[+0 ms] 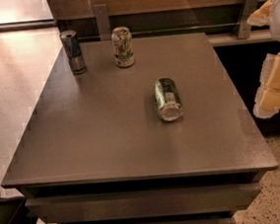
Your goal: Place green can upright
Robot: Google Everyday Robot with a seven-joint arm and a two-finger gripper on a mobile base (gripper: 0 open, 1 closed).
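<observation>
As green can point(168, 99) lies, jaws beside table point(107, 137)

A toppled can point(168, 99) is lying on its side on the table point(109, 151), right of the middle, with one end pointing toward the front edge and the other toward the back. Two more cans are standing upright near the back edge, well apart from it: the corner can point(73, 52) is sitting at the back left, and the second standing can point(123, 46) is standing just to its right, not touching it. The tool point(275, 83) is hanging off the table's right side, out past the edge, roughly level with the toppled can and apart from it.
</observation>
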